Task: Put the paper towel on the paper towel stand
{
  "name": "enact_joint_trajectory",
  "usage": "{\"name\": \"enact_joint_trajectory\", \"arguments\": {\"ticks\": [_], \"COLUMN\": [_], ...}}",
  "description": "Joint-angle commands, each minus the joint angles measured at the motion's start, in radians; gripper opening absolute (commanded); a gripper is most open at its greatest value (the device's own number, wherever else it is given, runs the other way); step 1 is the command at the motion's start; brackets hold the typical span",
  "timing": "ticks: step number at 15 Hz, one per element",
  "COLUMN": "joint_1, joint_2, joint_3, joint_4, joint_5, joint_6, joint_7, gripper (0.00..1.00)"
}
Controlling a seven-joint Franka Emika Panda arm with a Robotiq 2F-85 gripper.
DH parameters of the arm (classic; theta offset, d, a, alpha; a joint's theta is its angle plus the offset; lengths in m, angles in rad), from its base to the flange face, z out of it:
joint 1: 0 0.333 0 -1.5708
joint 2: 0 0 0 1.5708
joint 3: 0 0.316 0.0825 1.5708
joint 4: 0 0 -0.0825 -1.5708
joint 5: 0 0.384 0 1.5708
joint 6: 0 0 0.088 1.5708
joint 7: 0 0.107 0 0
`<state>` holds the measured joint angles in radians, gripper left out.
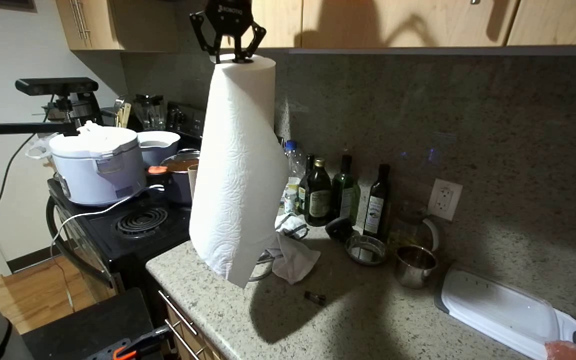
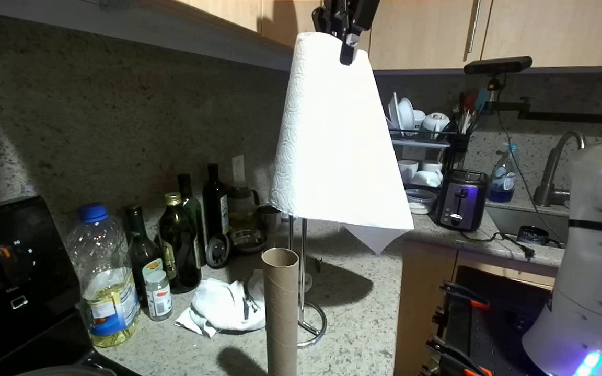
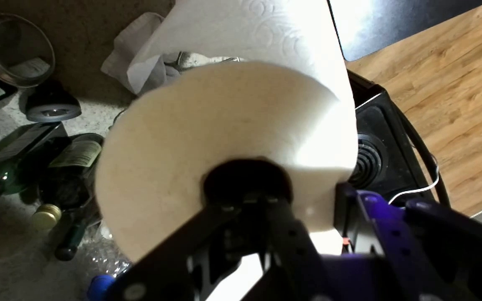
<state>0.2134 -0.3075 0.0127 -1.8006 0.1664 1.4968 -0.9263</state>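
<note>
The paper towel is a tall white roll held upright above the counter, with a loose sheet hanging down; it also shows in an exterior view and from above in the wrist view. My gripper is shut on the roll's top wall, one finger in the core hole and one outside, as the wrist view shows. The stand is chrome wire with a ring base on the counter; its uprights rise to the roll's lower edge. Its top is hidden; I cannot tell whether it enters the core.
A bare cardboard tube stands upright near the stand. A white cloth and several bottles are by the wall. The stove, a rice cooker, a steel cup and overhead cabinets surround the counter.
</note>
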Motion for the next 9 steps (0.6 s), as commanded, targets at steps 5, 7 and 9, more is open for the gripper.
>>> {"name": "enact_joint_trajectory", "arguments": {"ticks": [5, 7, 9], "joint_1": [-0.026, -0.031, -0.036], "joint_2": [0.05, 0.063, 0.08], "joint_3": [0.011, 0.011, 0.011], "joint_4": [0.036, 0.038, 0.039], "joint_5": [0.003, 0.004, 0.004], "joint_6": [-0.063, -0.071, -0.076], "joint_7": [0.005, 0.004, 0.006], "gripper": [0.07, 0.07, 0.07]}}
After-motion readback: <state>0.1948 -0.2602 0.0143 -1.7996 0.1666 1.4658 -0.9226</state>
